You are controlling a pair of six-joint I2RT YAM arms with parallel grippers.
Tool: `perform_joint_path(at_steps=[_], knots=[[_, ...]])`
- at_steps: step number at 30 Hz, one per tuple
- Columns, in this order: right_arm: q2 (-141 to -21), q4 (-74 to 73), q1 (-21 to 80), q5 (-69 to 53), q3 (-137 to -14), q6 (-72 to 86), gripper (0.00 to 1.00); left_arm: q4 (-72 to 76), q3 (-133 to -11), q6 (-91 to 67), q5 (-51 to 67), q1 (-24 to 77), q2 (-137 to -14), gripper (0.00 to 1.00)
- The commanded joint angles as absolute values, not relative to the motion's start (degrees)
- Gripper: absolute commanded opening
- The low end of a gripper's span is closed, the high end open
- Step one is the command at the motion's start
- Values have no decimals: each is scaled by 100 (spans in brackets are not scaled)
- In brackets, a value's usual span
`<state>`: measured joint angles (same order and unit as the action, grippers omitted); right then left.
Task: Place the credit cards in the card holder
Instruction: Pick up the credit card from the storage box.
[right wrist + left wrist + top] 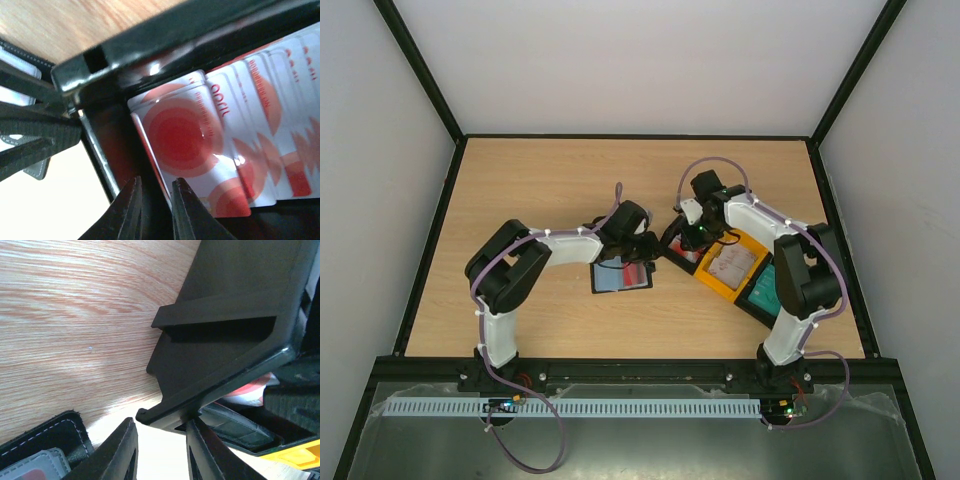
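card holder lies open near the middle of the table; credit cards sit fanned in the black bin toward the right edge; right gripper narrowed astride the front card's edge, left gripper at the bin's corner; cannot tell whether either grips.

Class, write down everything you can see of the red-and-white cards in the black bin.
The thin glossy plastic cards with red circles on white sit in a fanned, overlapping row inside the black plastic bin, each resting against the next. Their corners are rounded, and small red print runs along the faces, too blurred to read. Light glints off the front card. The right gripper hovers at that card's near edge with its jaws narrowly apart. Whether they touch the card cannot be told.
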<state>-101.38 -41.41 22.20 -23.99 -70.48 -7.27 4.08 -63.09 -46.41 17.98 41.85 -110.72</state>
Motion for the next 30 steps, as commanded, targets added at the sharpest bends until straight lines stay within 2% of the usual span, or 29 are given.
perform_joint_path(at_steps=[1, 30], knots=[[-9906, -4468, 2240, -2604, -6859, -816, 17, 212, -6495, -4531, 1679, 4201, -11194, 29], [-9745, -4470, 2285, -3242, -6697, -1087, 21, 259, -6350, -4517, 1607, 4192, -10874, 29]])
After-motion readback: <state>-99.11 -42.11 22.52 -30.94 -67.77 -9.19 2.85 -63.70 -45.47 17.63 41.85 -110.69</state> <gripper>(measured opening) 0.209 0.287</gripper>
